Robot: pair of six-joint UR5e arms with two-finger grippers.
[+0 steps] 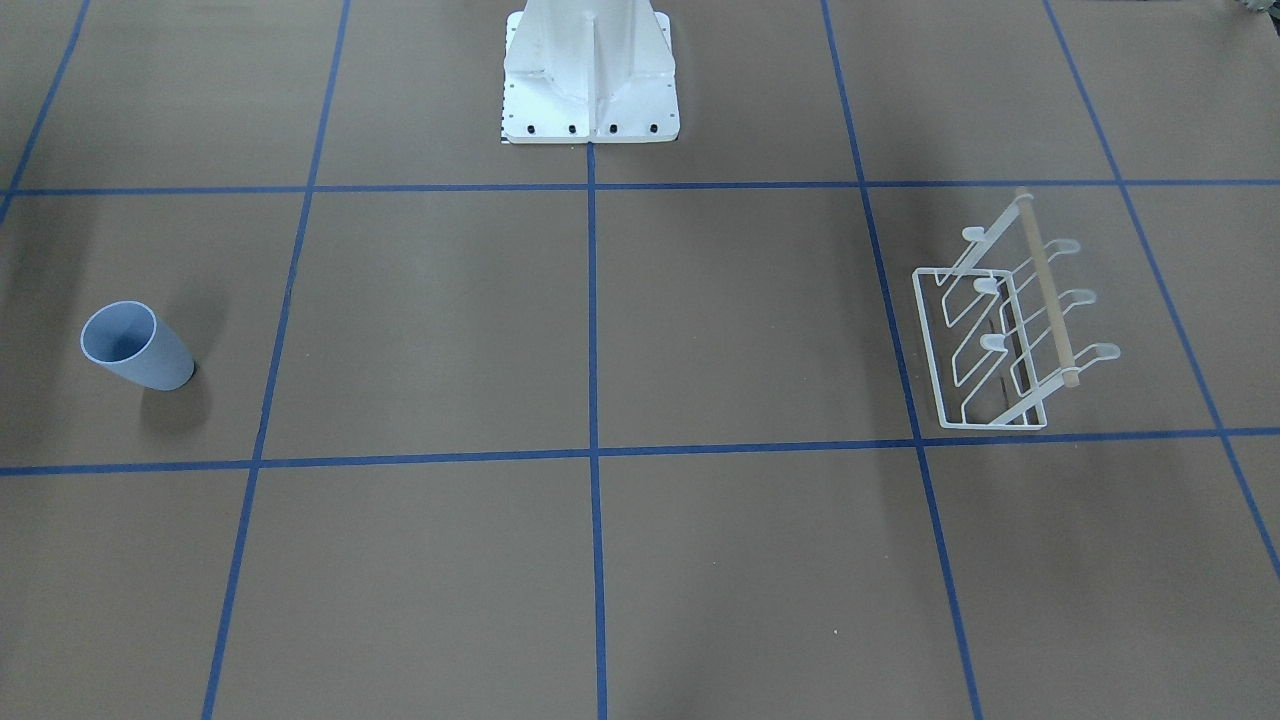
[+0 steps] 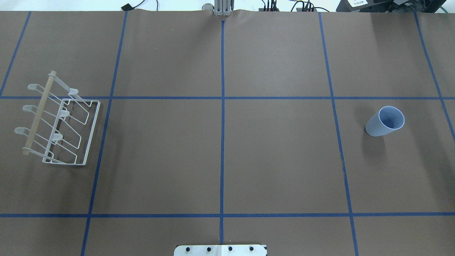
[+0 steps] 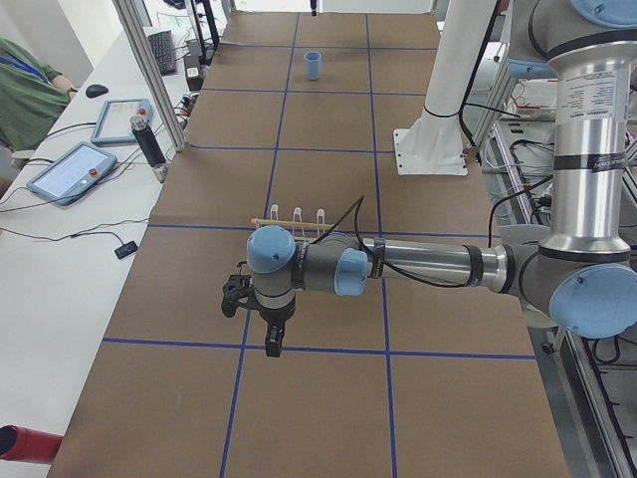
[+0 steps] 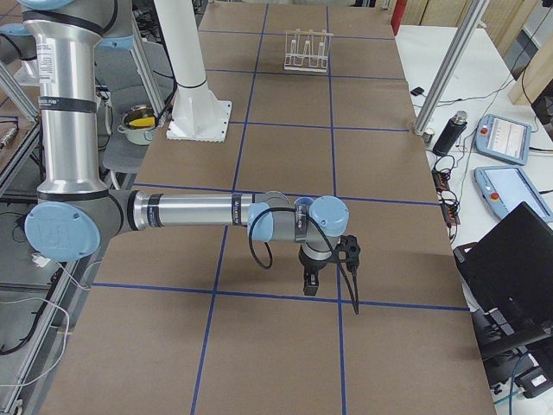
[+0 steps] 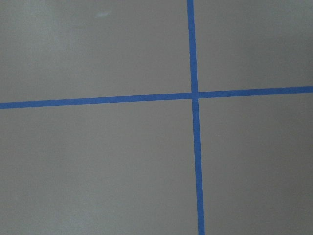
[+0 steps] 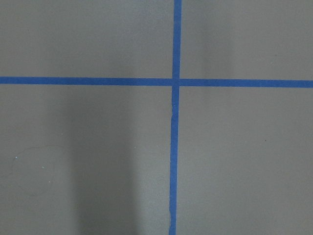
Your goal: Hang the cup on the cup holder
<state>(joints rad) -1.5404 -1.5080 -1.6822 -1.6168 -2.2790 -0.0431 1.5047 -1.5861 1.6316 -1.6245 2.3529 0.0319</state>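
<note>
The light blue cup (image 1: 137,345) stands upright on the brown table on my right side, open end up; it also shows in the overhead view (image 2: 385,121) and far off in the exterior left view (image 3: 314,66). The white wire cup holder (image 1: 1048,290) with its wooden bar stands on my left side (image 2: 40,111), all prongs bare. The left gripper (image 3: 271,344) hangs over the table just in front of the holder (image 3: 299,220). The right gripper (image 4: 309,284) hangs over a tape line, far from the holder (image 4: 308,47). I cannot tell whether either gripper is open or shut. Both wrist views show only table and tape.
The robot's white base (image 1: 590,80) stands at the table's middle edge. Blue tape lines (image 2: 222,124) grid the table. An aluminium post (image 4: 441,78), a tablet (image 4: 505,138) and a laptop (image 4: 518,251) line the operators' side. Another tablet (image 3: 70,169) lies there too.
</note>
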